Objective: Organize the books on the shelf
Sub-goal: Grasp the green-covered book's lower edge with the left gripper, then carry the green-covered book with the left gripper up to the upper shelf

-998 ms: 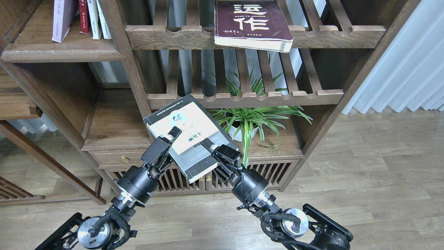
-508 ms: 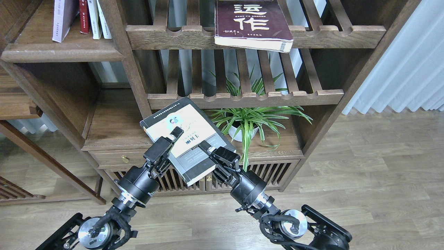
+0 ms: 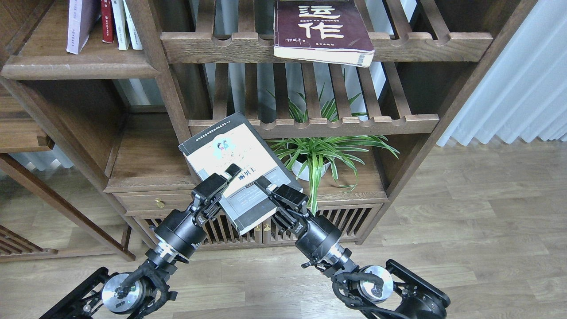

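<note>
The black-bordered book point(image 3: 230, 155) with a cream cover is held tilted in the air in front of the lower slatted rack. My left gripper point(image 3: 227, 177) is shut on its lower left edge, one finger over the cover. My right gripper point(image 3: 265, 186) is shut on its lower right edge. The thick maroon book point(image 3: 321, 29) with white characters lies flat on the upper slatted rack, overhanging the front rail. The pale lavender paperback point(image 3: 79, 24) leans on the dark plank shelf point(image 3: 75, 68) at top left.
Slim red and white-spined volumes point(image 3: 117, 22) stand next to the lavender paperback. A potted spider plant point(image 3: 316, 153) sits under the lower slatted rack point(image 3: 354, 125). A bookcase post point(image 3: 166, 88) stands between the plank shelf and the racks. White curtains point(image 3: 522, 88) hang at right.
Both grippers have moved the black-bordered book a little and its top has swung toward the lower rack's rail. The left gripper has shifted right along the book's edge.
</note>
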### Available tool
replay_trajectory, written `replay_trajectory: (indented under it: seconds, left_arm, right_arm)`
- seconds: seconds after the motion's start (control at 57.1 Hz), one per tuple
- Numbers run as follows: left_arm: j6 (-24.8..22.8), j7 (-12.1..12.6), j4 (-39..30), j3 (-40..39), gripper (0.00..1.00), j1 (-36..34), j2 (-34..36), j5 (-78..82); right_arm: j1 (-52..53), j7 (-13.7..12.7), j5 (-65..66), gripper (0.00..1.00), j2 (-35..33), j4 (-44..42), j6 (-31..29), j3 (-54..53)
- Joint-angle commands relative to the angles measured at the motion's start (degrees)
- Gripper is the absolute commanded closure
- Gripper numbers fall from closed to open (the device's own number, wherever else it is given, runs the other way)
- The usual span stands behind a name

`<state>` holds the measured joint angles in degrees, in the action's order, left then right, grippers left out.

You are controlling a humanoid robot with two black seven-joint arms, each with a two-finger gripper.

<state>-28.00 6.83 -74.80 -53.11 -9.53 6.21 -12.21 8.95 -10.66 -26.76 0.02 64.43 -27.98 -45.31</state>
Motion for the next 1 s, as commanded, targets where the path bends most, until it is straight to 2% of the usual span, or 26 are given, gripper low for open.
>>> replay_trajectory:
  seconds: [0.0, 0.07, 0.245, 0.315, 0.438, 0.666, 0.823, 0.981]
  left_arm:
    - [0.0, -0.1, 0.0, -0.1, 0.96, 0.0, 0.6, 0.0]
    - [0.0, -0.1, 0.0, -0.1, 0.96, 0.0, 0.6, 0.0]
    - [0.0, -0.1, 0.0, -0.1, 0.96, 0.2, 0.9, 0.0]
    - [0.0, -0.1, 0.0, -0.1, 0.96, 0.2, 1.7, 0.0]
    - [0.0, 0.0, -0.2, 0.0, 0.96, 0.2, 3.2, 0.1]
    - [0.0, 0.1, -1.3, -0.1, 0.98, 0.0, 6.7, 0.5]
    - [0.0, 3.6, -2.7, -0.4, 1.0, -0.4, 12.3, 4.9]
    - [0.0, 3.8, -4.2, -1.0, 1.0, -1.4, 17.8, 6.9]
  right_arm:
    - [0.1, 0.2, 0.0, 0.8, 0.0, 0.0, 0.0, 0.0]
    - [0.2, 0.5, 0.1, 0.68, 0.0, 0.1, 0.0, 0.0]
    - [0.0, 0.7, 0.2, 0.45, 0.0, 0.0, 0.0, -0.2]
    - [0.1, 0.7, 0.4, 0.32, 0.0, 0.0, 0.0, -0.7]
    - [0.3, 0.8, 0.6, 0.2, -0.5, 0.0, 0.0, -1.4]
    - [-0.2, 1.4, 0.6, 0.17, -1.0, -0.3, 0.0, -6.4]
    - [-0.3, 2.1, 0.7, 0.17, -1.8, -0.6, 0.0, -8.7]
    - [-0.2, 2.7, 0.8, 0.17, -2.0, -0.7, 0.0, -8.7]
